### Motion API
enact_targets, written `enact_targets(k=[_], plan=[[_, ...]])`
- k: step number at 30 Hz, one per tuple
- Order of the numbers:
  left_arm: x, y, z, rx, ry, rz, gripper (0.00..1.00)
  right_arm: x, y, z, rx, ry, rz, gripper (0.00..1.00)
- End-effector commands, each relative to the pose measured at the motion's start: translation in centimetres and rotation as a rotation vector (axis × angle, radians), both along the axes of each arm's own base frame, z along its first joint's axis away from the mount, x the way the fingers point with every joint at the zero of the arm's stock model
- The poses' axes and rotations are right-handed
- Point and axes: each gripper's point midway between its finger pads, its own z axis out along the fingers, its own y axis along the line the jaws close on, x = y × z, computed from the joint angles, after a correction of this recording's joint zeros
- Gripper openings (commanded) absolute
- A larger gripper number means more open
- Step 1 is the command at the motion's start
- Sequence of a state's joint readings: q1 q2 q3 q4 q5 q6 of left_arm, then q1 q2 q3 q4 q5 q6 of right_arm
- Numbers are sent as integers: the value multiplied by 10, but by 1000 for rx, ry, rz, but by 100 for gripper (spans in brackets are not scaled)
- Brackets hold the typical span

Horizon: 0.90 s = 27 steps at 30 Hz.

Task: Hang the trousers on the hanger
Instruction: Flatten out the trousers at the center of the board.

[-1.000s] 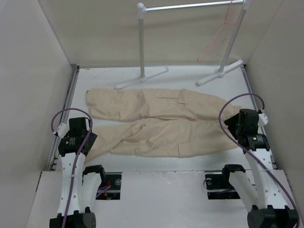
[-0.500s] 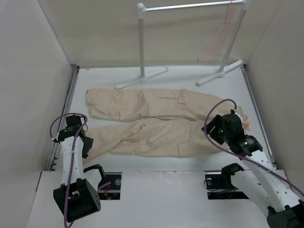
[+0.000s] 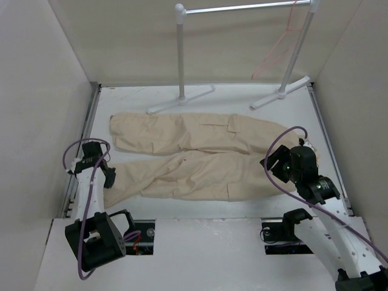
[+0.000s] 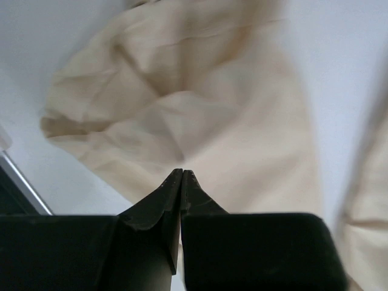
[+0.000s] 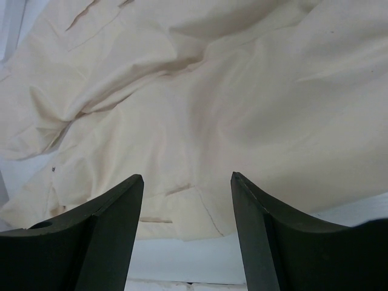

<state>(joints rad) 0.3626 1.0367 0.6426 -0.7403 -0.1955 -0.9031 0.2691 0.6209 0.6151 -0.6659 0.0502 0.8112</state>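
Observation:
The beige trousers (image 3: 200, 151) lie flat across the white table, legs pointing left and waist at the right. The pink-red wire hanger (image 3: 276, 51) hangs from the right end of the rack's bar. My left gripper (image 3: 105, 179) is shut at the cuff of the near leg. In the left wrist view its tips (image 4: 182, 172) meet over the trousers (image 4: 200, 109), and I see no cloth between them. My right gripper (image 3: 277, 167) hovers open over the waist end. In the right wrist view, between its fingers (image 5: 187, 177), the trousers (image 5: 212, 91) show their near edge.
A white pipe garment rack (image 3: 180, 54) stands at the back, its feet (image 3: 280, 94) resting on the table just beyond the trousers. Tall beige walls close in the left, right and back sides. A metal rail (image 3: 85, 139) runs along the table's left edge.
My left gripper has closed and shifted slightly by the near leg's cuff. The right arm has swung left over the waist end, its jaws a little wider.

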Motion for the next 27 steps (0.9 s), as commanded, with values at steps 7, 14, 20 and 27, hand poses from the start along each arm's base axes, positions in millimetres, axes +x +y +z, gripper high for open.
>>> enact_targets(k=[7, 14, 20, 27], plan=[[86, -12, 165, 146, -405, -154, 0, 12, 4, 28, 9, -93, 31, 67], [-1, -21, 69, 51, -72, -111, 39, 14, 7, 26, 14, -88, 39, 72], [-18, 4, 13, 82, 19, -40, 52, 10, 20, 19, 17, -67, 105, 72], [-11, 23, -20, 136, 139, -47, 46, 8, 35, 16, 18, -53, 167, 73]])
